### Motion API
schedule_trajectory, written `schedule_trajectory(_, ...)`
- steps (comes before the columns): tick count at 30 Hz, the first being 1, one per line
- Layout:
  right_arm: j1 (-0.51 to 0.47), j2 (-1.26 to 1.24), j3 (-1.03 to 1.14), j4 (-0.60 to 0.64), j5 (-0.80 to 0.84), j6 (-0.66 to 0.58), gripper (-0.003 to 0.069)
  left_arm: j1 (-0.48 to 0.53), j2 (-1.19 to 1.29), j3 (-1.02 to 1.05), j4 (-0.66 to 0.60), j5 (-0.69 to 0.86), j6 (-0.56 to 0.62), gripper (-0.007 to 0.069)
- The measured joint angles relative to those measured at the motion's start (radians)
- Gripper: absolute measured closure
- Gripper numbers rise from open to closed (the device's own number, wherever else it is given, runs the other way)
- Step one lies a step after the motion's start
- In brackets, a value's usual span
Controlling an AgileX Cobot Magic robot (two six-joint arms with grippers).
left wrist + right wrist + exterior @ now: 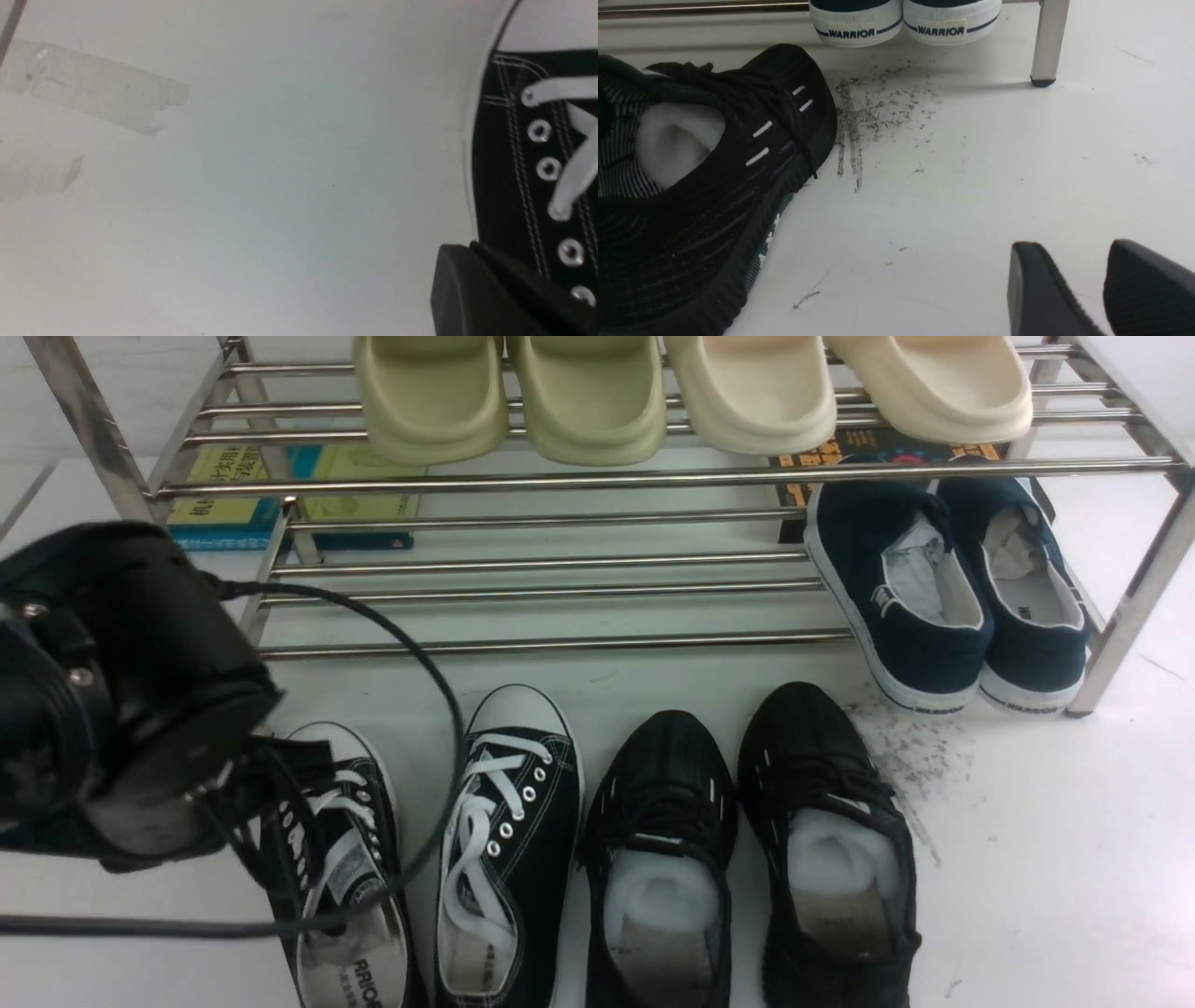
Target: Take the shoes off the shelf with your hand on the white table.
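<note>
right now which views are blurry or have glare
Front view: steel shelf rods glint, left arm close and soft. Left wrist view: canvas sneaker slightly blurred, white table washed out. Right wrist view: sharpest, scuff marks crisp.

Even, bright light; nothing beyond.

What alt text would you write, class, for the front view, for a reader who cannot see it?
Two black canvas sneakers with white laces stand on the white table beside a pair of all-black mesh sneakers, with the black robot hand over the leftmost shoe. Behind, a shiny steel rod shelf holds navy slip-ons below and cream slides above.
</note>
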Motion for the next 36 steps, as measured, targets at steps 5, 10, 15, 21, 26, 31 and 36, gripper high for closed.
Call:
schedule_trajectory(5, 0.000, 0.000, 0.000, 0.000, 0.000, 0.000, 0.0420, 0.189, 0.023, 0.093, -0.051, -0.200, 0.004, 0.0617)
schedule_trajectory(10, 0.000, 0.000, 0.000, 0.000, 0.000, 0.000, 0.0420, 0.243, 0.076, 0.107, -0.031, -0.305, 0.002, 0.0617)
schedule_trajectory(15, 0.000, 0.000, 0.000, 0.000, 0.000, 0.000, 0.0420, 0.244, 0.179, 0.107, 0.003, -0.426, -0.023, 0.0617)
schedule_trajectory(21, 0.000, 0.000, 0.000, 0.000, 0.000, 0.000, 0.0420, 0.244, 0.309, 0.107, 0.004, -0.540, -0.042, 0.0616)
schedule_trajectory(26, 0.000, 0.000, 0.000, 0.000, 0.000, 0.000, 0.0420, 0.249, 0.331, 0.112, 0.024, -0.617, -0.041, 0.0613)
schedule_trajectory(31, 0.000, 0.000, 0.000, 0.000, 0.000, 0.000, 0.0420, 0.251, 0.334, 0.113, 0.029, -0.773, -0.034, 0.0613)
schedule_trajectory(36, 0.000, 0.000, 0.000, 0.000, 0.000, 0.000, 0.0420, 0.251, 0.333, 0.113, 0.027, -0.775, -0.018, 0.0613)
